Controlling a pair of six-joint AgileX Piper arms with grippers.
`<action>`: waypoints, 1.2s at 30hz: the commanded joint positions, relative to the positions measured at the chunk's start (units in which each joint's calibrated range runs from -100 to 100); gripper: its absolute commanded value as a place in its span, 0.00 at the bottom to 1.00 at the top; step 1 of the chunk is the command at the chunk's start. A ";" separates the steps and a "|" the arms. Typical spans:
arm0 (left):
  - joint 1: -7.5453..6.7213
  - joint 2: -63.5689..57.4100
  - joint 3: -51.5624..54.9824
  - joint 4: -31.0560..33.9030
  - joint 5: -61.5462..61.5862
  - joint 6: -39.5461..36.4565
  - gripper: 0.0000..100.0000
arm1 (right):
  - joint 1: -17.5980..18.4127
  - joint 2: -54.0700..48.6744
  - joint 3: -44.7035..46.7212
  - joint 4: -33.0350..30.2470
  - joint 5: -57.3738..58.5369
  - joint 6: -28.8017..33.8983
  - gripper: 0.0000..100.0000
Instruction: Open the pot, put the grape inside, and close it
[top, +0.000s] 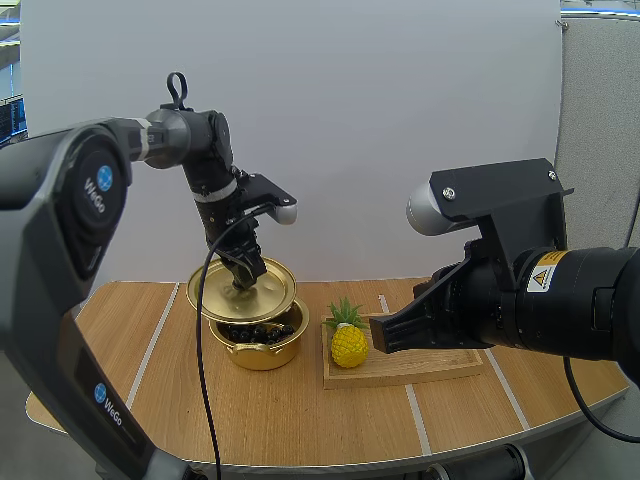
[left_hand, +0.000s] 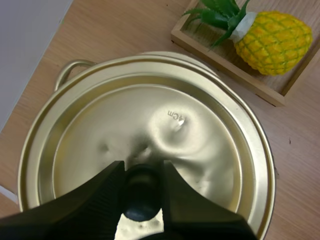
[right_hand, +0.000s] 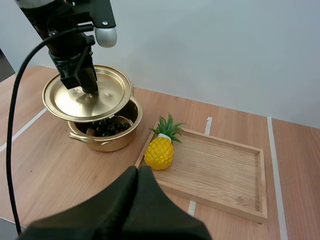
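Right gripper (right_hand: 139, 171): fingers pressed together into one dark wedge, gripping nothing. Hovers above the table (top: 300, 410), on the near side of the tray (right_hand: 215, 170), well apart from the pot.

Tray: wooden, flat on the table, to the right of the pot. Carries a pineapple (right_hand: 159, 152) lying on its side at its left end, leaves toward the back.

Pot (right_hand: 107, 142): gold, just left of the tray, standing on the table. Grapes (right_hand: 105, 126) dark, lying inside on the bottom, seen through the gap under the lid.

Lid (right_hand: 107, 92): gold, held just above the pot's mouth and not seated, overhanging toward the left. Cannot tell whether its far edge touches the rim.

Left gripper (left_hand: 142, 170): narrow, clamped on the black knob (left_hand: 141, 200) at the lid's middle, pointing down from above. Grapes directly below it, apart from the fingers, with the lid between.
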 joint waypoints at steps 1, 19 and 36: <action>-0.11 1.24 0.11 -2.23 0.00 1.26 0.00 | -0.09 -0.55 0.16 0.30 0.00 -0.33 0.00; -0.18 6.75 -0.02 -5.25 0.00 3.87 0.00 | -0.09 -0.55 0.16 0.30 0.00 -0.33 0.00; -0.18 7.65 -0.02 -7.98 -5.63 5.18 0.00 | -0.09 -0.55 0.16 0.30 0.00 -0.33 0.00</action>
